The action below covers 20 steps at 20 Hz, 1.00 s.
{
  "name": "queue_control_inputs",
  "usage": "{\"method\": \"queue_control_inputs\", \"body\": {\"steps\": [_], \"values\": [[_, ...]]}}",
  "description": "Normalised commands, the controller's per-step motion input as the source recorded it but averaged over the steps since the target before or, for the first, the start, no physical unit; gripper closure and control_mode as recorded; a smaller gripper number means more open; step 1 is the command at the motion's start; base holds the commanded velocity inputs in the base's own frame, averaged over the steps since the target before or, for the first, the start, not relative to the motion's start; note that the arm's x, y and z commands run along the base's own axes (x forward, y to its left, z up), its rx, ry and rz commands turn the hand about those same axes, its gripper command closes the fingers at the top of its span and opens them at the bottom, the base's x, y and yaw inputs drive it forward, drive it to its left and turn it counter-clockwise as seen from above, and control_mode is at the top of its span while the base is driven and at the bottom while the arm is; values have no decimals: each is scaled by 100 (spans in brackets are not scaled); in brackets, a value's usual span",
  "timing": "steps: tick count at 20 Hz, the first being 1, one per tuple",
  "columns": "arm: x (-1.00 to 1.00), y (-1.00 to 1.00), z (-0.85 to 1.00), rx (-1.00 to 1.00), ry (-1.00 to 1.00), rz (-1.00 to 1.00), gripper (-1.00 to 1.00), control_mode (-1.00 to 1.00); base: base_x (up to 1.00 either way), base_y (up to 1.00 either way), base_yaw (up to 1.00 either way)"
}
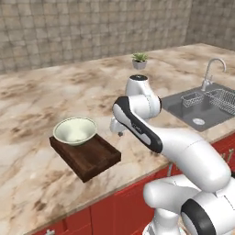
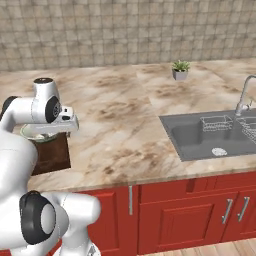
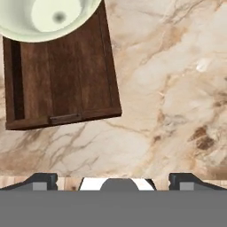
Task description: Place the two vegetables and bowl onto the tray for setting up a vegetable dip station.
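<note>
The bowl [image 1: 75, 130] sits at one end of the tray [image 1: 92, 158], leaving room for vegetables, while the pincer [image 3: 113, 177] hangs wide open, empty, above the counter [image 3: 177, 88].

bowl [image 1: 75, 130]: sits on the far end of the tray [image 1: 94, 158], its near half bare | tray on the marble counter [image 1: 36, 92] near the front edge | my arm [image 1: 142, 128] bends over the counter just right of the tray | sink [image 1: 197, 110] and small potted plant [image 1: 139, 60] beyond
</note>
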Motion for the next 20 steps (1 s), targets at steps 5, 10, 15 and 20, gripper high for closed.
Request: {"method": "queue_control_inputs", "body": {"steps": [5,10,15,20], "values": [[0,0,0,0,0,0,-100,100,0,0,-50],[0,0,0,0,0,0,-100,100,0,0,-50],[0,0,0,0,0,0,-100,100,4,-11,-44],[0,0,0,0,0,0,-100,100,24,-13,-8]]}}
